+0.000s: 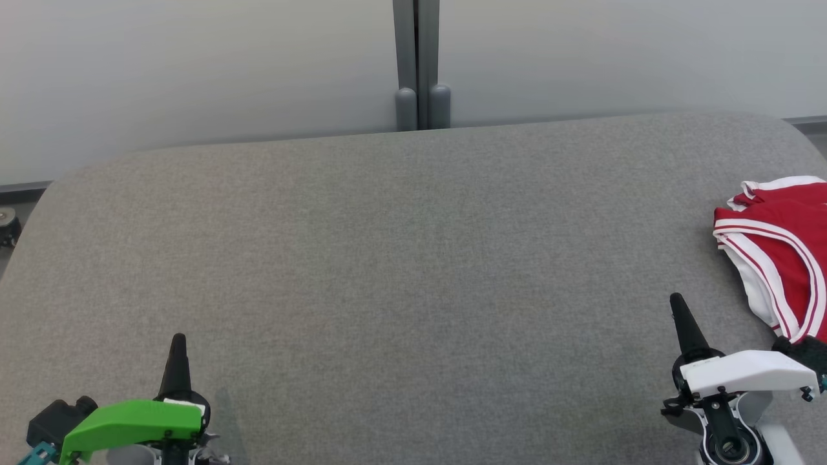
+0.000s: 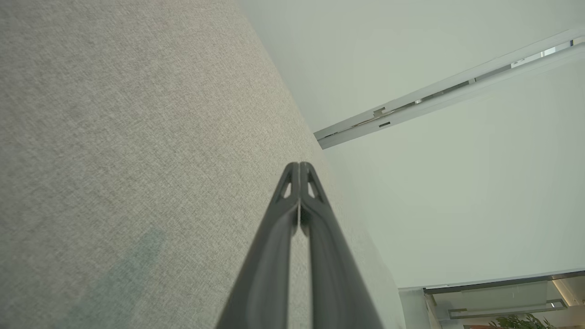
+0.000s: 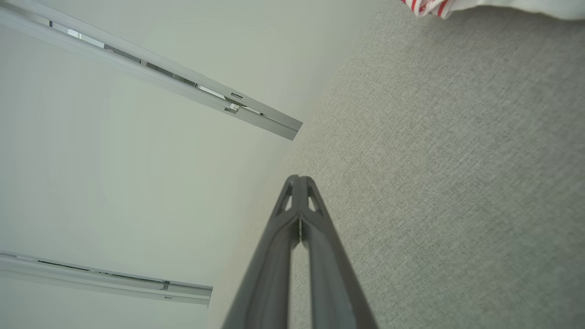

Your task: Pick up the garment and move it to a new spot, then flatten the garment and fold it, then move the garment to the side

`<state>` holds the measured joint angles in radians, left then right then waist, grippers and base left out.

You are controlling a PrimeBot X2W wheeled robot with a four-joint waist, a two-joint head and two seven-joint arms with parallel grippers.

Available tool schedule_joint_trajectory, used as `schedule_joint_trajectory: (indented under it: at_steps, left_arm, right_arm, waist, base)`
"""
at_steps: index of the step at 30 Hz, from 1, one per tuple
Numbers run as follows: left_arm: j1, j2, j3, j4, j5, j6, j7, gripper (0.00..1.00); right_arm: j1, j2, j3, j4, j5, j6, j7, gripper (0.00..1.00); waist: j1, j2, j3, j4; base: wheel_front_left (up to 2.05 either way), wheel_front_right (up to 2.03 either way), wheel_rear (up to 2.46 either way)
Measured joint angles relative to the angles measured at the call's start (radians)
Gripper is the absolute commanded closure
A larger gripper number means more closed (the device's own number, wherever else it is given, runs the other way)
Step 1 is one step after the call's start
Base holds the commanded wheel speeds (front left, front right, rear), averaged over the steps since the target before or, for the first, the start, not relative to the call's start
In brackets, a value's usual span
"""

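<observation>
Garment looks like a job for my right gripper. Nearest me, both grippers sit empty with their 2 fingers pressed together, the left gripper well apart. Farther up and right, the red-and-white bundle lies along the table's right edge.

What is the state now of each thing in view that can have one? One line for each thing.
garment: bunched, not flattened, lying at the right edge of the grey surface, not held.
left gripper: shut, empty.
right gripper: shut, empty, its tip to the left of the garment.
</observation>
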<state>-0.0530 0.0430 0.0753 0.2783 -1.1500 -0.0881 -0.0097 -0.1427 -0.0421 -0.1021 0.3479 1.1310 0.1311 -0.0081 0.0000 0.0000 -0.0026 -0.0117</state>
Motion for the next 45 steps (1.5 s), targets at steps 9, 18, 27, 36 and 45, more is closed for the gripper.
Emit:
schedule_joint_trajectory:
  at_steps: [9,18,27,36,45]
  left_arm:
    - [-0.006,0.0,0.009,-0.012,-0.089,-0.003,0.024,1.0]
    - [-0.019,0.001,0.016,-0.02,-0.165,-0.005,0.044,1.0]
    - [-0.023,0.001,0.021,-0.03,-0.237,-0.007,0.063,1.0]
    - [-0.033,0.002,0.026,-0.04,-0.31,-0.009,0.085,1.0]
    - [-0.041,0.003,0.032,-0.047,-0.374,-0.009,0.102,1.0]
  right_arm:
    - [0.004,-0.001,-0.003,-0.017,0.089,0.0,0.024,1.0]
    - [0.005,-0.002,-0.006,-0.033,0.172,0.0,0.045,1.0]
    - [0.009,-0.003,-0.007,-0.047,0.246,0.0,0.063,1.0]
    - [0.009,-0.004,-0.009,-0.062,0.323,0.0,0.085,1.0]
    - [0.01,-0.004,-0.011,-0.075,0.389,0.0,0.101,1.0]
  waist:
    - [0.0,0.0,0.0,0.002]
    - [0.0,0.0,0.0,0.004]
    - [0.0,0.0,0.001,0.005]
    - [0.0,0.0,0.001,0.007]
    - [0.0,0.0,0.001,0.009]
  base:
    - [0.0,0.0,0.0]
    - [0.0,0.0,0.0]
    - [0.0,0.0,0.0]
    - [0.0,0.0,0.0]
    - [0.0,0.0,0.0]
